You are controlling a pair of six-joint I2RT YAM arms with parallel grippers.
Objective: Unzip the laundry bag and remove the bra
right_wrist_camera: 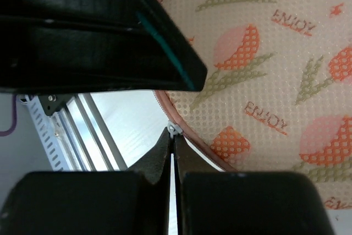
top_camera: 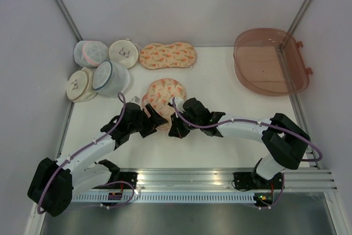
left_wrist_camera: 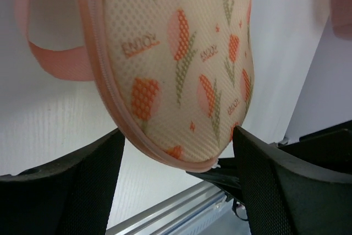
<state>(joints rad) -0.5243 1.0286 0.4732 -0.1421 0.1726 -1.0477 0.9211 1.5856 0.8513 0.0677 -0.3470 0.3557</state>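
The peach laundry bag with the orange print lies at the table's middle, zipped shut. Its near end shows in the left wrist view and in the right wrist view. My left gripper is open, its fingers flanking the bag's near end, close to or touching its sides. My right gripper is shut on the small grey zipper pull at the bag's pink zipper edge. The bra is hidden.
A second peach printed case lies at the back. Several round mesh pouches sit at the back left. A brown translucent bin stands back right. A metal rail runs along the near edge.
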